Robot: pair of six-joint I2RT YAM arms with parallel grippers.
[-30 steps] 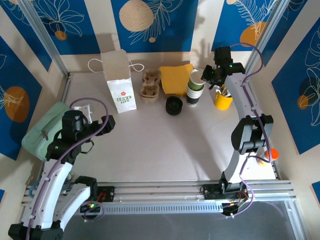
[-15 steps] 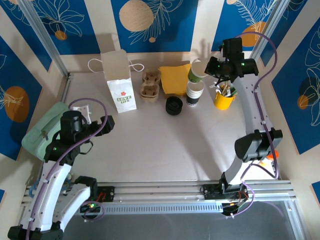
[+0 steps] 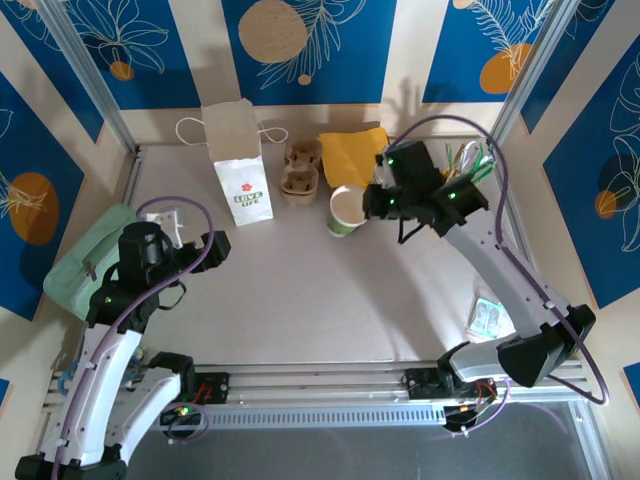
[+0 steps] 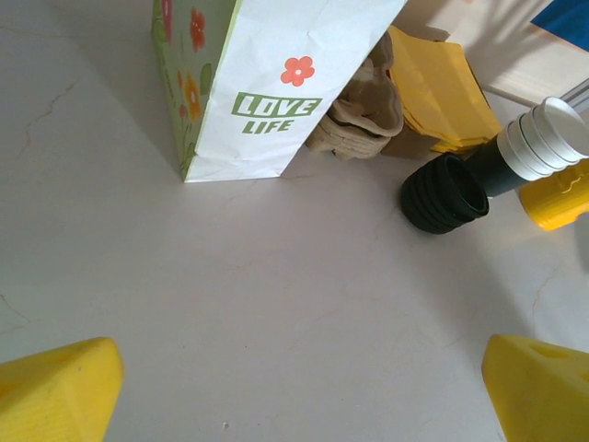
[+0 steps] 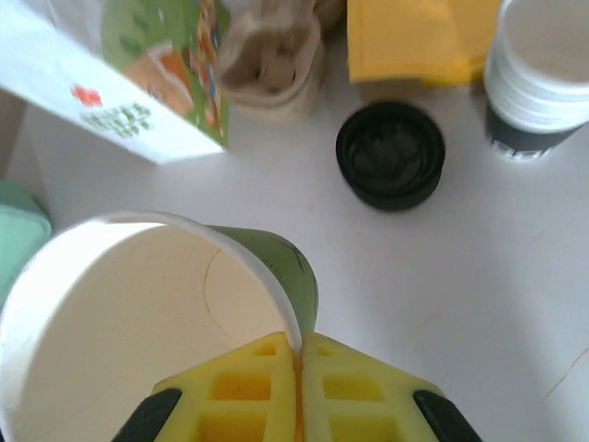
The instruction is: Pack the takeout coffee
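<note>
The takeout coffee cup (image 3: 347, 210), a green-sided paper cup with a white rim, is lidless and tilted, its open mouth facing up and left. My right gripper (image 3: 368, 203) is shut on its rim, one finger inside and one outside, and holds it above the table. In the right wrist view the cup (image 5: 287, 269) sits right before my gripper (image 5: 299, 345). A stack of black lids stands on the table beyond it. My left gripper (image 4: 299, 396) hangs open over bare table at the left, nothing between its fingers.
A white paper bag (image 3: 240, 165) with green print stands at the back. Beside it are brown cup carriers (image 3: 300, 170) and yellow napkins (image 3: 352, 155). A stack of white-rimmed cups (image 5: 538, 74) and a yellow mug (image 4: 557, 198) stand right of the lids. A pale green box (image 3: 90, 260) lies far left.
My right arm has carried the cup from above the stack at the back right, leftward toward the table's middle. The left arm has not moved.
</note>
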